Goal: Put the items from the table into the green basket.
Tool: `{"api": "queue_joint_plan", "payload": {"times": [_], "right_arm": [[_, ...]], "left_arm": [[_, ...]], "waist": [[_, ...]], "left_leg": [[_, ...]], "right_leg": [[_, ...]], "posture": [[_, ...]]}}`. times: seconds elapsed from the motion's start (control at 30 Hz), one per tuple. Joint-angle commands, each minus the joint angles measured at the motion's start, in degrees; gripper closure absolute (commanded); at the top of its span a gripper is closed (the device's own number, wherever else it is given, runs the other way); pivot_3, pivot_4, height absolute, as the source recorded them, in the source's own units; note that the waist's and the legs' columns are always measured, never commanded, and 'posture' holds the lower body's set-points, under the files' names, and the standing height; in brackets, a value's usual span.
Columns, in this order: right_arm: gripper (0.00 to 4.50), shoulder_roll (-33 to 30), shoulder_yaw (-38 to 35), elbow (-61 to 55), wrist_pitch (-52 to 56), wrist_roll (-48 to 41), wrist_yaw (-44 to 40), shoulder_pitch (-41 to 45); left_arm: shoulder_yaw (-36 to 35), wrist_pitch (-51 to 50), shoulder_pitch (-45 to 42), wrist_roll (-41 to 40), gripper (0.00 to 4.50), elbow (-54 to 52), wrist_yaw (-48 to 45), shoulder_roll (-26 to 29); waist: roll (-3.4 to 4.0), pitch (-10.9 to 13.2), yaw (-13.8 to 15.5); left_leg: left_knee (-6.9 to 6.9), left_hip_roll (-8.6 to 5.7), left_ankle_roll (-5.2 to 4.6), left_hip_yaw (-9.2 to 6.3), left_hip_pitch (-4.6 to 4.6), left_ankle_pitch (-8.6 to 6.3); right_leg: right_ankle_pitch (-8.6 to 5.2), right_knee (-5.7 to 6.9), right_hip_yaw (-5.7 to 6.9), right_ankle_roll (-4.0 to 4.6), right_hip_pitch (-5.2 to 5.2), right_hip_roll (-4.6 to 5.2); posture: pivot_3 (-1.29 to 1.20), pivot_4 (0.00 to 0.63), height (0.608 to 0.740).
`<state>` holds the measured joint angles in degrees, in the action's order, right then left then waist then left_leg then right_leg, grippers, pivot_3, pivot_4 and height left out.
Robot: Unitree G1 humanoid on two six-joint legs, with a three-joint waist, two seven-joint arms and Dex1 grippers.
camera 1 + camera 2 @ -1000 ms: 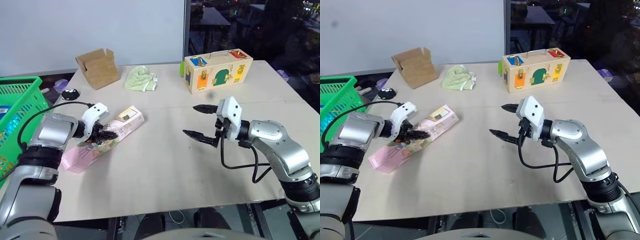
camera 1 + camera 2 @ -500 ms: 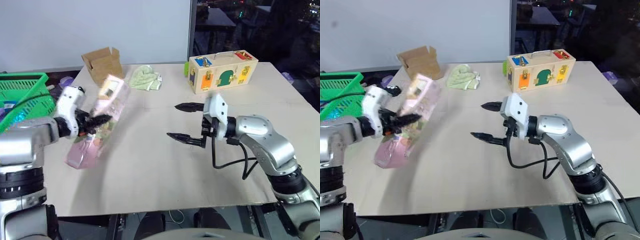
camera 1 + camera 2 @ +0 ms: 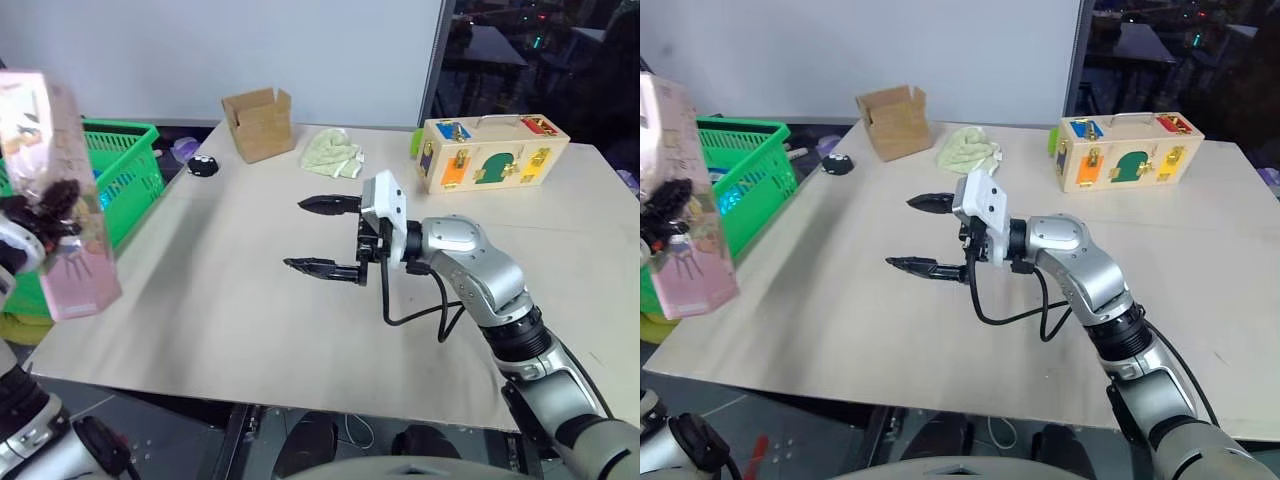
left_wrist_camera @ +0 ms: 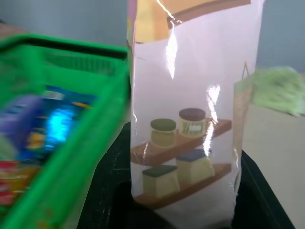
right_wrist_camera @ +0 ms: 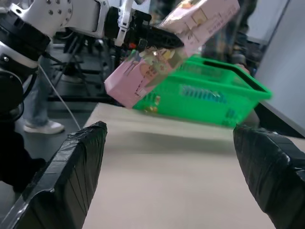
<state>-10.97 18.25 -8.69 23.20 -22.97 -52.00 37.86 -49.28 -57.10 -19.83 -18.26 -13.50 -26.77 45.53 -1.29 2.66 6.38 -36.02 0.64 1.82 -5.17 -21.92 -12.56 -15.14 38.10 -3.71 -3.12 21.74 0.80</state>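
A long pink carton (image 3: 60, 230) with printed pictures stands upright in the air at the table's left edge, on the near side of the green basket (image 3: 125, 160). My left gripper (image 3: 52, 197) is shut on the carton about halfway up. The left wrist view has the carton (image 4: 190, 109) close up beside the basket rim (image 4: 66, 138). Over the middle of the table (image 3: 220, 310) my right gripper (image 3: 300, 235) points left, open, with nothing between its fingers (image 5: 71, 176). Its wrist view looks toward the carton (image 5: 167, 52) and the basket (image 5: 214, 95).
Blue-labelled things (image 3: 120, 187) lie in the basket. At the table's back stand an open cardboard box (image 3: 258, 122), a crumpled green cloth (image 3: 333, 153) and a wooden latch box (image 3: 492, 150). A small black object (image 3: 203, 166) lies near the basket.
My left gripper lifted the carton off the table, up and to the left toward the basket, turning it upright. The right gripper moved left, still open. The camera swung left.
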Motion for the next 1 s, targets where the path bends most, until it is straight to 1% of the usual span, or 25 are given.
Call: {"api": "queue_joint_plan", "payload": {"times": [0.03,0.2,0.3,0.33,0.4,0.5,0.53,0.63,0.67,0.7,0.73,0.77,0.9,0.97,1.0], "right_arm": [[0.00,1.92,-1.54,-0.20,-0.67,0.10,2.38,2.03],[0.00,2.15,-1.82,-0.32,-0.63,0.53,3.11,2.18],[0.00,2.01,-2.07,-0.93,-0.45,0.65,3.62,2.02],[0.00,1.89,-2.24,-0.98,-0.42,0.65,3.68,2.02],[0.00,1.59,-2.42,-1.23,-0.33,0.80,3.93,1.87],[0.00,1.24,-2.65,-1.81,-0.10,0.92,4.43,1.46],[0.00,1.21,-2.76,-1.97,0.04,0.88,4.63,1.36],[0.00,0.95,-2.92,-2.69,0.26,0.98,5.32,0.92],[0.00,0.77,-3.05,-3.06,0.45,0.96,5.63,0.74],[0.00,0.63,-3.13,-3.33,0.61,0.91,5.88,0.63],[0.00,0.39,-3.24,-3.70,0.80,0.85,6.13,0.39],[0.00,0.16,-3.32,-3.99,0.94,0.81,6.34,0.16],[0.00,-0.65,-3.56,-4.64,1.18,0.81,6.94,-0.49],[0.00,-1.69,-4.00,-4.79,1.08,1.41,7.32,-1.27],[0.00,-2.30,-4.22,-4.99,1.08,1.71,7.56,-1.85]], "left_arm": [[1.18,16.80,-4.80,5.83,2.97,12.18,3.77,8.65],[10.49,39.95,-16.28,11.62,2.97,39.88,5.90,18.86],[17.50,53.59,-25.61,15.40,2.97,56.36,6.66,22.26],[20.28,57.53,-29.17,16.93,2.97,61.40,6.71,22.76],[26.11,62.90,-36.19,21.04,2.97,70.63,7.58,23.25],[31.48,64.27,-44.17,25.04,2.97,81.28,9.55,23.09],[32.91,64.77,-45.41,26.17,2.70,83.48,9.97,23.21],[36.26,67.61,-45.94,30.06,1.89,86.92,18.97,24.67],[37.34,69.13,-45.36,31.24,1.48,87.26,21.59,25.19],[38.15,70.24,-45.04,31.96,0.96,87.55,23.05,25.49],[37.89,71.60,-44.41,31.37,0.51,87.68,22.55,25.43],[37.25,72.58,-43.91,30.34,0.51,87.76,21.84,25.23],[34.47,75.38,-41.85,25.82,0.51,87.20,16.48,23.92],[32.11,77.50,-38.34,21.73,0.51,84.53,11.84,22.03],[30.43,77.05,-36.41,18.33,0.51,82.06,7.16,20.39]], "waist": [[-0.02,-0.01,0.47],[-0.13,-0.04,1.24],[-0.21,-0.10,1.59],[-0.25,-0.12,1.65],[-0.38,-0.20,1.77],[-0.47,-0.26,1.51],[-0.47,-0.26,1.17],[-0.45,-0.23,0.23],[-0.53,-0.23,-0.27],[-0.60,-0.22,-0.76],[-0.66,-0.21,-1.22],[-0.67,-0.22,-1.37],[-0.60,-0.18,-2.04],[-0.56,-0.16,-2.16],[-0.54,-0.15,-2.15]], "left_leg": [[0.03,0.02,0.03,-0.02,0.00,0.02],[0.34,-0.05,0.14,-0.03,-0.02,0.08],[0.37,-0.09,0.14,-0.02,-0.03,0.08],[0.36,-0.09,0.14,-0.02,-0.04,0.08],[0.35,-0.09,0.14,-0.03,-0.06,0.09],[0.32,-0.07,0.14,-0.01,-0.09,0.09],[0.29,-0.07,0.14,-0.02,-0.13,0.09],[0.28,-0.06,0.14,-0.01,-0.12,0.09],[0.29,-0.03,0.14,-0.01,-0.12,0.09],[0.30,0.00,0.14,-0.02,-0.13,0.09],[0.32,0.02,0.14,-0.02,-0.13,0.09],[0.36,0.03,0.14,-0.01,-0.12,0.09],[0.43,0.00,0.14,0.00,-0.08,0.09],[0.44,0.01,0.14,0.00,-0.08,0.09],[0.43,0.01,0.14,0.00,-0.06,0.09]], "right_leg": [[0.00,-0.01,0.02,0.02,0.01,-0.02],[-0.05,-0.19,0.08,0.11,0.07,0.05],[0.00,-0.21,0.11,0.01,0.07,0.07],[-0.01,-0.19,0.14,0.01,0.06,0.07],[0.00,-0.16,0.16,0.00,0.07,0.06],[0.01,-0.13,0.17,-0.03,0.04,0.03],[0.00,-0.12,0.17,-0.03,0.06,0.03],[-0.11,-0.11,0.17,-0.23,0.06,0.03],[-0.11,-0.11,0.17,-0.24,0.07,0.02],[-0.11,-0.10,0.17,-0.23,0.09,0.00],[-0.09,-0.09,0.18,-0.20,0.10,0.00],[0.02,-0.10,0.18,-0.02,0.10,0.00],[0.02,-0.08,0.18,-0.02,0.10,0.04],[0.01,-0.05,0.19,-0.02,0.10,0.03],[0.01,-0.05,0.20,-0.02,0.08,0.05]], "posture": [[0.31,0.000,0.740],[0.28,0.000,0.740],[0.28,0.000,0.740],[0.24,0.000,0.740],[0.24,0.000,0.740],[0.22,0.000,0.740],[0.22,0.000,0.740],[0.19,0.000,0.740],[0.18,0.000,0.740],[0.18,0.000,0.740],[0.17,0.000,0.740],[0.17,0.000,0.740],[0.17,0.000,0.740],[0.17,0.000,0.740],[0.17,0.000,0.740]]}}
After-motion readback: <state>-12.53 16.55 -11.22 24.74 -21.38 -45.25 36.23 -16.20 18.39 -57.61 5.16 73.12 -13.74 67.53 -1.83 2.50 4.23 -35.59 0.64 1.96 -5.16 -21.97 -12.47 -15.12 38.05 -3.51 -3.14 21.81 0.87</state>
